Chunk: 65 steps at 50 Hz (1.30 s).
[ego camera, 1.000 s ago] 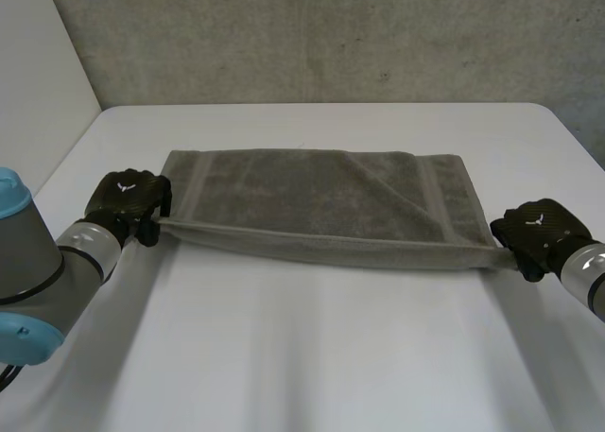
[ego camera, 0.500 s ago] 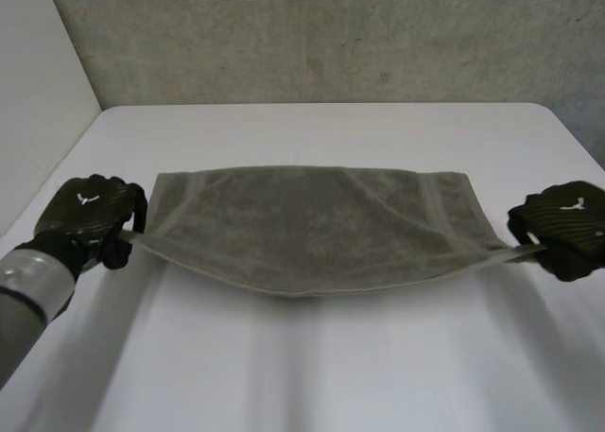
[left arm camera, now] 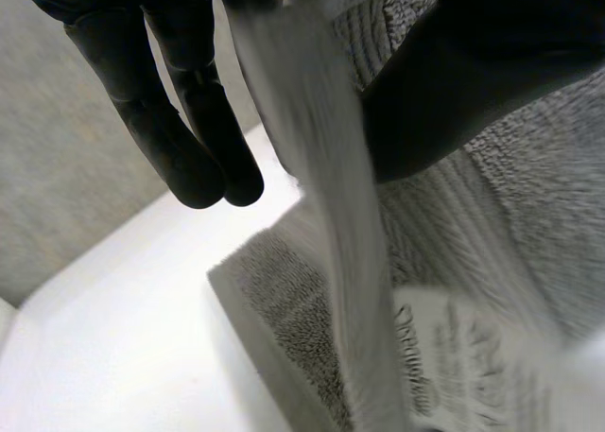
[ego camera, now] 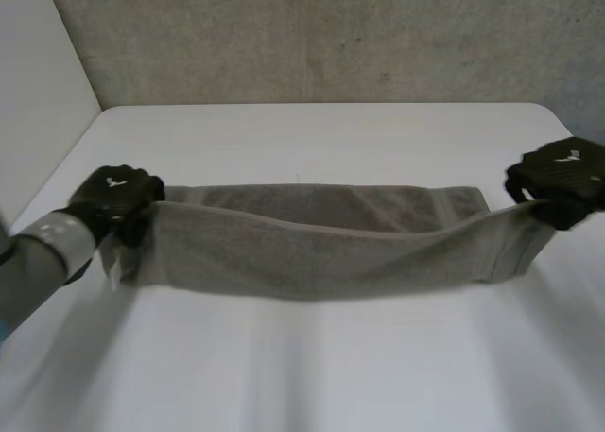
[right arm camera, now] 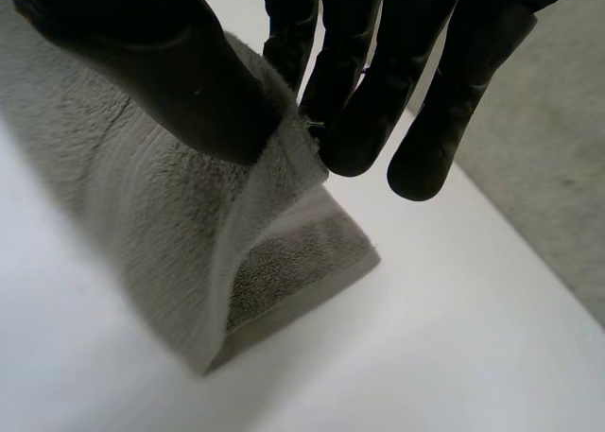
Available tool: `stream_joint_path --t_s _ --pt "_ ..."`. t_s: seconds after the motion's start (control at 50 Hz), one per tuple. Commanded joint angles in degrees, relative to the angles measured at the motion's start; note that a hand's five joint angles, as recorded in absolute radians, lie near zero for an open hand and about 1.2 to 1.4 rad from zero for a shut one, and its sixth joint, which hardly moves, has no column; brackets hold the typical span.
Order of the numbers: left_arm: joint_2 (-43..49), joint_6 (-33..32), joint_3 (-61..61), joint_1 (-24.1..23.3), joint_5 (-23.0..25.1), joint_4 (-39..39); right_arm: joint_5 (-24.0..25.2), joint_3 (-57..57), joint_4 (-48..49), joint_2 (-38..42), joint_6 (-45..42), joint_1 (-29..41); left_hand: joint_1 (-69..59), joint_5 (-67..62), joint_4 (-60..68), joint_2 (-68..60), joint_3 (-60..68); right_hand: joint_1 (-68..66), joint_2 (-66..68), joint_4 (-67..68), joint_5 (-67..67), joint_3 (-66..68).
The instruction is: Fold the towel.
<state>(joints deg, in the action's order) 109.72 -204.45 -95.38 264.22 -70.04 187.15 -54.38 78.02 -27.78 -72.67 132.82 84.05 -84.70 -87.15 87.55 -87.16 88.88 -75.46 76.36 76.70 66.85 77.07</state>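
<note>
A grey-brown towel (ego camera: 321,248) hangs stretched between my two hands above the white table (ego camera: 312,366), its near edge lifted and sagging in the middle, its far edge still lying on the table. My left hand (ego camera: 115,198) pinches the towel's left near corner; in the left wrist view the towel (left arm camera: 444,233) runs between the thumb and fingers (left arm camera: 189,120), with a white label below. My right hand (ego camera: 562,177) pinches the right near corner; the right wrist view has thumb and fingers (right arm camera: 359,101) closed on the towel's corner (right arm camera: 236,224).
A grey concrete wall (ego camera: 312,35) stands behind the table's far edge, and a white panel (ego camera: 38,92) rises at the left. Bare table surface lies in front of the towel and beyond it.
The right hand has risen, lifting the towel's near edge higher. The towel now hangs as a band over its far part.
</note>
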Motion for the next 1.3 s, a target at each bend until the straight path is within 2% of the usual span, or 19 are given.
stream_joint_path --t_s 0.02,0.16,0.34,0.36,0.38,0.4,0.42,0.5,0.52,0.54,0.56,0.58,0.72,0.88,1.04,1.1,1.14,1.2,1.3 --pt "15.8 0.0 18.3 -4.1 -5.5 -3.1 -9.5 -18.0 0.6 18.6 4.4 7.8 4.7 17.1 -7.5 7.2 -8.9 -4.5 3.6 3.3 3.2 2.9" --pt "28.2 0.1 36.7 -7.1 -9.4 -6.3 -13.7 -32.3 5.7 31.5 11.3 10.3 4.7 17.1 -7.5 7.2 -8.9 -4.5 3.6 3.3 3.2 2.9" --pt "39.4 0.0 52.7 -7.7 -13.1 -13.2 -17.8 -40.6 11.5 38.8 13.0 13.4 4.7 17.1 -7.5 7.2 -8.9 -4.5 3.6 3.3 3.2 2.9" --pt "41.0 0.0 55.0 -8.0 -13.5 -14.4 -18.2 -41.5 12.6 39.9 13.0 13.9 10.8 23.3 -13.7 13.3 -15.0 -4.5 3.6 3.3 3.2 2.9" --pt "42.2 0.0 56.8 -8.5 -13.6 -15.4 -18.6 -42.3 13.4 40.8 13.0 14.2 27.6 40.0 -30.4 30.0 -31.7 -4.5 3.6 3.3 3.2 2.9" --pt "42.2 0.0 56.8 -8.5 -13.6 -15.4 -18.7 -42.3 13.5 40.8 13.0 14.2 27.7 40.2 -30.6 30.2 -31.9 -4.5 3.6 3.3 3.2 2.9" --pt "43.0 -0.1 58.0 -9.0 -14.1 -16.2 -19.2 -43.0 14.0 41.6 13.0 14.6 46.0 58.5 -48.9 48.5 -50.2 -4.5 3.6 3.3 3.2 2.9" --pt "44.1 -0.1 59.3 -9.4 -14.8 -16.6 -20.6 -44.0 14.5 42.7 13.0 15.4 56.1 68.6 -59.0 58.6 -60.3 -2.9 2.0 1.7 1.5 1.3" --pt "44.4 -0.2 59.8 -9.4 -15.1 -16.6 -21.8 -44.1 14.5 42.9 13.0 15.8 72.6 85.1 -75.5 75.1 -76.8 20.1 -21.0 -21.3 -21.5 -21.7" --pt "44.4 -0.3 60.1 -9.4 -15.3 -16.6 -23.4 -44.1 14.5 42.9 12.8 16.1 74.3 86.7 -77.2 76.8 -78.5 52.3 -53.2 -53.5 -53.7 -53.9" --pt "44.4 -0.3 60.1 -9.4 -15.3 -16.6 -23.4 -44.1 14.5 42.9 12.8 16.1 74.3 86.8 -77.2 76.8 -78.5 52.6 -53.5 -53.8 -54.0 -54.2" --pt "44.3 -0.4 60.5 -9.4 -15.4 -16.6 -25.0 -44.3 14.5 42.9 12.7 16.1 74.5 86.9 -77.3 76.9 -78.7 65.5 -66.4 -66.7 -66.8 -67.1" --pt "42.5 -0.3 61.2 -9.5 -15.5 -16.6 -27.8 -43.6 14.5 42.2 12.4 16.2 74.5 86.9 -77.3 76.9 -78.7 65.5 -66.4 -66.7 -66.8 -67.1" --pt "37.2 0.2 58.3 -9.3 -15.5 -17.1 -27.4 -41.8 14.7 36.8 10.9 15.5 74.5 86.9 -77.3 76.9 -78.7 65.5 -66.4 -66.7 -66.8 -67.1" --pt "28.5 0.8 48.2 -8.3 -14.9 -16.6 -25.6 -36.1 15.9 33.4 7.0 15.1 73.6 86.1 -76.5 76.1 -77.8 65.0 -65.9 -66.3 -66.4 -66.6" --pt "24.3 1.7 42.6 -8.1 -14.4 -15.5 -22.6 -29.0 16.0 27.9 7.7 14.7 73.5 85.9 -76.3 75.9 -77.7 56.5 -57.4 -57.7 -57.9 -58.1" --pt "19.4 3.2 35.3 -7.9 -14.0 -11.8 -20.2 -20.1 16.8 21.6 7.9 14.4 73.3 85.8 -76.2 75.8 -77.5 52.8 -53.7 -54.0 -54.2 -54.4" --pt "16.6 3.8 31.1 -7.7 -13.9 -9.2 -19.2 -16.1 17.2 19.0 7.9 14.3 73.3 85.8 -76.2 75.8 -77.5 52.8 -53.7 -54.0 -54.1 -54.4" --pt "5.4 4.8 14.2 -6.3 -13.9 1.4 -18.1 -2.9 17.0 12.4 7.7 13.3 73.5 85.9 -76.3 75.9 -77.7 52.6 -53.5 -53.8 -54.0 -54.2"
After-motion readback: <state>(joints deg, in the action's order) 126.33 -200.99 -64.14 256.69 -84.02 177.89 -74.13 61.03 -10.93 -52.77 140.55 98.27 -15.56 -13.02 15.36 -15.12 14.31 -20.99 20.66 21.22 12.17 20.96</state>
